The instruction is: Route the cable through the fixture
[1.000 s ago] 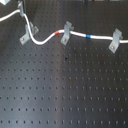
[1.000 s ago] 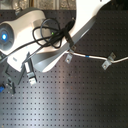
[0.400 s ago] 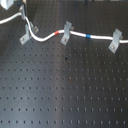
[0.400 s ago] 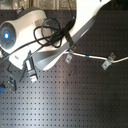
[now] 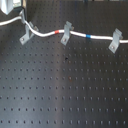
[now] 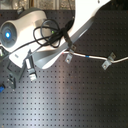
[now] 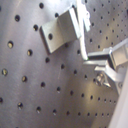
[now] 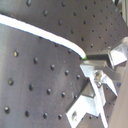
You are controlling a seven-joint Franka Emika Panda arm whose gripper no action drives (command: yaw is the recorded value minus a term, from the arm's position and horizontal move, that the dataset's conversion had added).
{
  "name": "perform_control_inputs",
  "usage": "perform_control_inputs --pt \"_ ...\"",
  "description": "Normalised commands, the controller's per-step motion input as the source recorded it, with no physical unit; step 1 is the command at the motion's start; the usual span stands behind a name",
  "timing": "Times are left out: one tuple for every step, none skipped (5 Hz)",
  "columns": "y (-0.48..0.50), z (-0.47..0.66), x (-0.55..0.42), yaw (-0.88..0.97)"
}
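The cable [image 8: 50,35] is pinched in the narrow claw [image 8: 97,62], right beside the nearest fixture [image 7: 62,30]. Best kept taut and low into that slanted slot. Farther off, over the table [image 5: 65,95], it already runs through two clips [image 5: 65,33].

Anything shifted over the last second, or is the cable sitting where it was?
Yes, the claw has come lower and the cable's bend by the nearest clip is flatter. The cable runs past all three clips as before, red band by the middle clip, blue band beyond it. The arm stays over the board's far end.
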Motion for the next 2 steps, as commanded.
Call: perform_control_inputs --pt "0.101 0.19 -0.346 0.05" --pt "0.065 0.24 -0.120 0.00"
